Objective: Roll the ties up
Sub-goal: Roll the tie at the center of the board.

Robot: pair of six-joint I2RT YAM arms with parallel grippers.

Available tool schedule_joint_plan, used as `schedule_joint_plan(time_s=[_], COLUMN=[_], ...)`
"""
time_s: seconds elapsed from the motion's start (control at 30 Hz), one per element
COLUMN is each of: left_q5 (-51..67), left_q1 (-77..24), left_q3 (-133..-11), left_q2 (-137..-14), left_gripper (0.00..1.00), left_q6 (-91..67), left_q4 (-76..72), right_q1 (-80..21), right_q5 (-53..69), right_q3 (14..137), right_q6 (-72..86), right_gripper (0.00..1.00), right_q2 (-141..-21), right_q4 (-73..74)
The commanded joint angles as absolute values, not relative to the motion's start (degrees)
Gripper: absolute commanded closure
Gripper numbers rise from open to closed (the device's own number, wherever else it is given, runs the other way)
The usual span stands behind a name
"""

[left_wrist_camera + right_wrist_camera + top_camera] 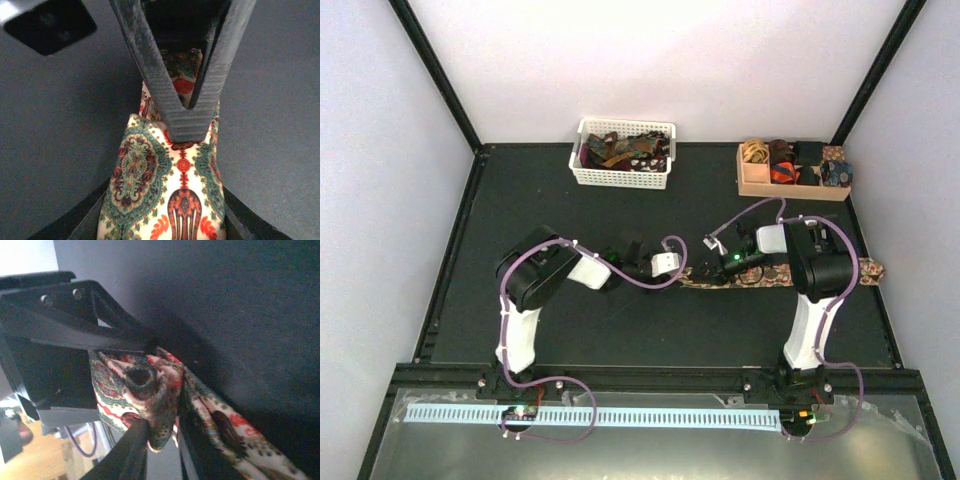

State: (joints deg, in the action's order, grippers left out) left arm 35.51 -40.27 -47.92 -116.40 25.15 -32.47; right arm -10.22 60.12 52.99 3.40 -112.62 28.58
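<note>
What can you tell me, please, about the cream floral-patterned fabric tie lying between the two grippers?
The cream fabric tie, with teal, red and brown paisley motifs, looks soft and woven. It lies stretched across the black table mat, running left to right in front of both arms. The left gripper is closing on its left end, and the right gripper is slightly open at a bunched, partly rolled section; the rest trails towards the mat's right edge.

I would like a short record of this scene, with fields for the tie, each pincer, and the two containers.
tie: floral, stretched along the table
left pincer: closing on the tie
right pincer: slightly open at a bunched part of the tie
basket: white, at the back, loose ties inside
box: wooden, back right, rolled ties inside
</note>
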Motion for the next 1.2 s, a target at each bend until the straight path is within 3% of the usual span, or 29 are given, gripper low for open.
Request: schedule_joint_plan(time_s=[0.0,0.4,0.7,0.9,1.0,1.17], left_q5=[31.31,29.74,30.0,29.66,29.42,33.49], left_q1=[-40.4,-40.37,-40.48,-40.4,-40.27,-39.49], left_q3=[-50.41,-52.81,-53.79,-54.01,-53.66,-49.77], left_q2=[-113.98,-113.67,-114.36,-114.8,-114.34,-111.64], left_gripper=[0.56,0.61,0.62,0.6,0.53,0.27], left_q6=[30.65,32.61,32.78,32.38,30.9,27.09], left_q4=[-19.58,-11.43,-10.52,-10.22,-11.09,-19.72], right_q1=[-9.92,-9.22,-11.77,-11.76,-11.78,-11.78], right_q5=[53.53,57.39,54.03,55.28,54.5,50.72], right_q3=[54.44,56.44,55.71,55.29,54.42,53.32], right_q6=[0.94,1.9,5.7,4.46,2.84,1.69], right_gripper=[0.74,0.6,0.59,0.97,0.99,0.99], right_q2=[-110.3,-105.43,-108.2,-108.41,-108.2,-109.98], right_q4=[31.66,33.33,28.69,29.51,30.55,30.14])
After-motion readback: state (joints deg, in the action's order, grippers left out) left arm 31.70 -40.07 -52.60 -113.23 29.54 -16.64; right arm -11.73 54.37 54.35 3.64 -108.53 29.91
